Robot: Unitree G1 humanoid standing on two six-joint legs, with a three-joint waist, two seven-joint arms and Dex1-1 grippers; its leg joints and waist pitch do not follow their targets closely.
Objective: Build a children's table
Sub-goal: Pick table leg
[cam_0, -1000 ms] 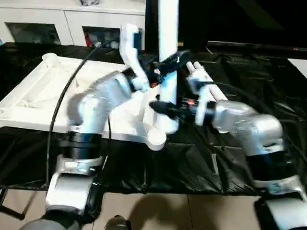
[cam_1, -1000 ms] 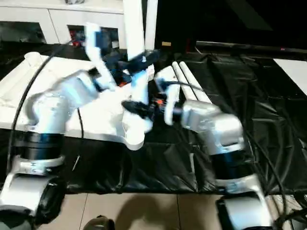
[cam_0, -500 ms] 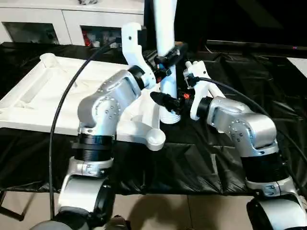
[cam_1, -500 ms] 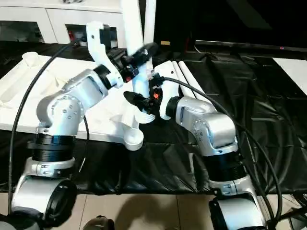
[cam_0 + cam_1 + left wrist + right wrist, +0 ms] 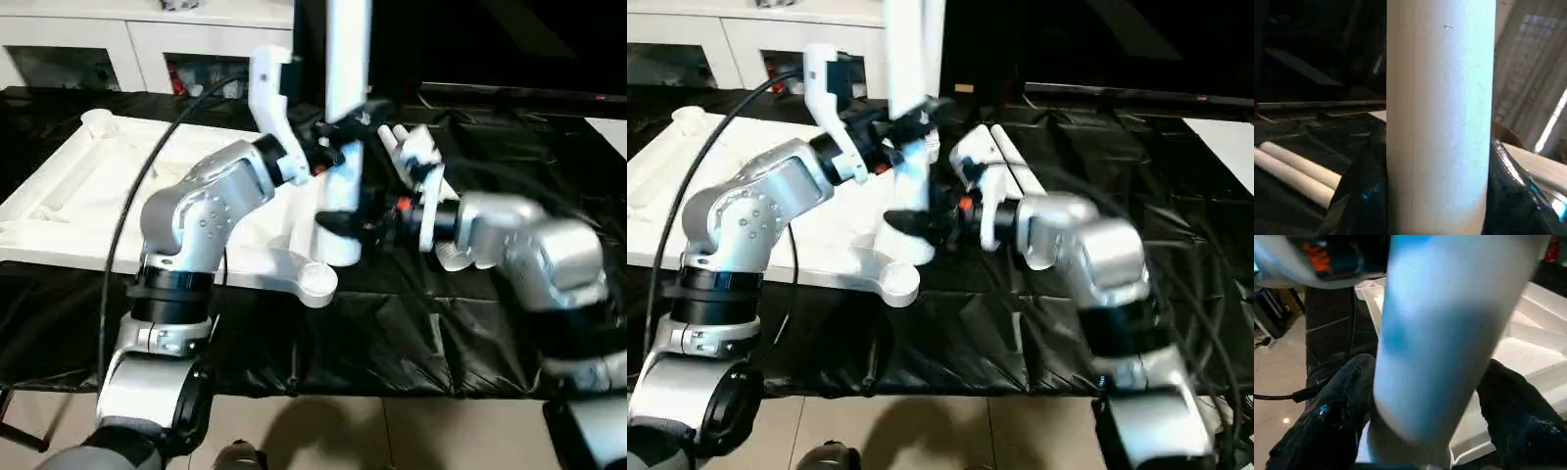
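The white tabletop (image 5: 88,196) lies underside up on black sheeting, its near-right corner socket (image 5: 316,282) facing up. One white tubular leg (image 5: 346,59) stands nearly upright just behind that socket, its lower end (image 5: 340,253) a little above and beyond it. My left gripper (image 5: 338,147) is shut on the leg's middle. Lower down, my right gripper (image 5: 343,217) is open around the same leg (image 5: 1449,333). In the left wrist view, black fingers (image 5: 1359,196) hug the leg (image 5: 1440,117) on both sides. In the right wrist view, fingers (image 5: 1337,426) stand apart around the leg, with a gap.
Spare white legs (image 5: 411,147) lie side by side on the black sheeting behind my right arm. A white cabinet with glass doors (image 5: 147,49) stands at the back. The sheeting's front edge meets a tiled floor (image 5: 323,431). A black cable (image 5: 127,215) loops over my left arm.
The leg has shifted slightly right and stands straighter. My right forearm has swung outward to the right, its gripper open around the leg's lower part. The left gripper keeps its hold.
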